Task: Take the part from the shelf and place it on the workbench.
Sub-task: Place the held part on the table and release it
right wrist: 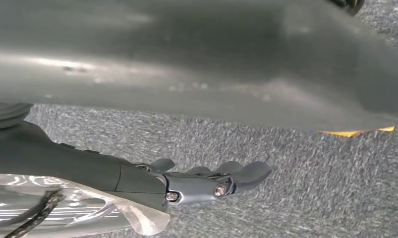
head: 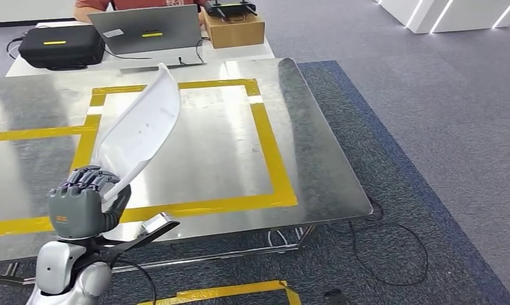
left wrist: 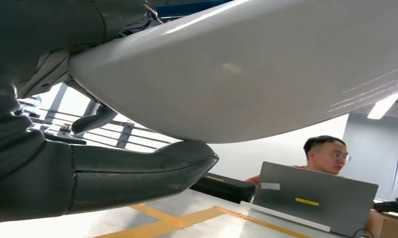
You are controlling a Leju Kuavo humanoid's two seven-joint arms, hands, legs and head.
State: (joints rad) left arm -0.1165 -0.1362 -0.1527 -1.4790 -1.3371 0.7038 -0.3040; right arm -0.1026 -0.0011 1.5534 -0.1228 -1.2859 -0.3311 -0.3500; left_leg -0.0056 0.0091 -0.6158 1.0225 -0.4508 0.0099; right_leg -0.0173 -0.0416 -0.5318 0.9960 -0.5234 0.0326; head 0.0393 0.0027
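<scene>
My left hand (head: 86, 202) grips the lower end of a long, curved white part (head: 141, 127), which rises tilted over the shiny metal workbench (head: 315, 159). In the left wrist view the part (left wrist: 256, 69) spans the frame above my thick grey thumb (left wrist: 137, 168). My right hand (right wrist: 206, 181) hangs over grey carpet with its fingers stretched out and nothing in them.
Yellow tape (head: 271, 146) marks a square on the workbench. Behind it a white table holds a grey laptop (head: 147, 28), a black case (head: 61, 46) and a cardboard box (head: 233, 27), with a person (left wrist: 325, 153) seated there. Cables (head: 392, 254) lie on the carpet at the right.
</scene>
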